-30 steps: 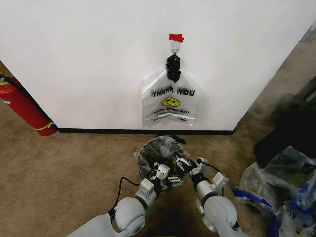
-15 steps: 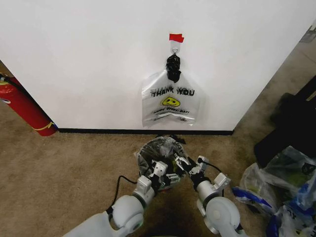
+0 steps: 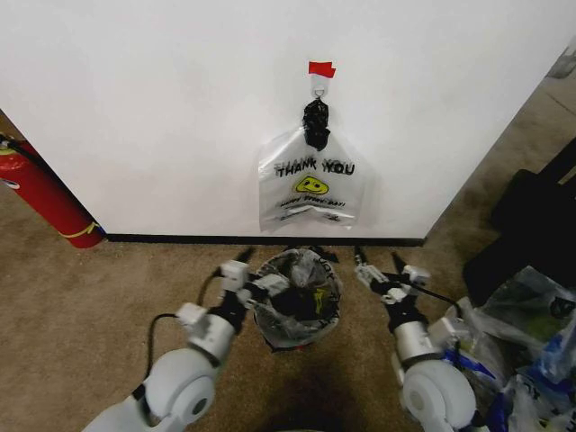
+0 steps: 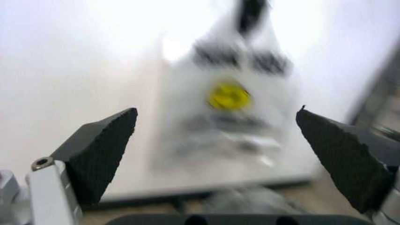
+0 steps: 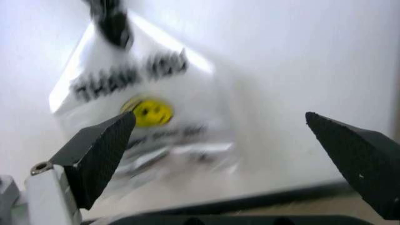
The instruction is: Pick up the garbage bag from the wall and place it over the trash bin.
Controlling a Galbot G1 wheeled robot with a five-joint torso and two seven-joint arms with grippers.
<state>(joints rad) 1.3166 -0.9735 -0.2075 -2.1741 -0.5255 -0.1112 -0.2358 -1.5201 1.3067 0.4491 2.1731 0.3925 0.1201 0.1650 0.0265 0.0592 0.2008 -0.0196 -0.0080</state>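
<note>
Left end effector point(image 3: 245, 267) — jaws spread — beside trash bin point(image 3: 297, 297) on carpet point(image 3: 108, 288).

Both arms are built from rounded, pale grey-white segments, with a large smooth dome-shaped joint on each at the near edge of the head view. Past the dome each arm narrows to a silver cylindrical wrist carrying small white boxy blocks. A thin black cable loops off the left arm and runs along it toward the left claw point(image 3: 245, 274); another black cable trails beside the right claw point(image 3: 378, 266). In the wrist views the fingers point(image 4: 100, 154) are black wedge-shaped pads with a fine cross-hatched texture, tapering to points. Each near pad sits on a white bracket with a silver socket-head screw point(image 5: 39, 168). A dark curved housing edge spans between the pads.
</note>
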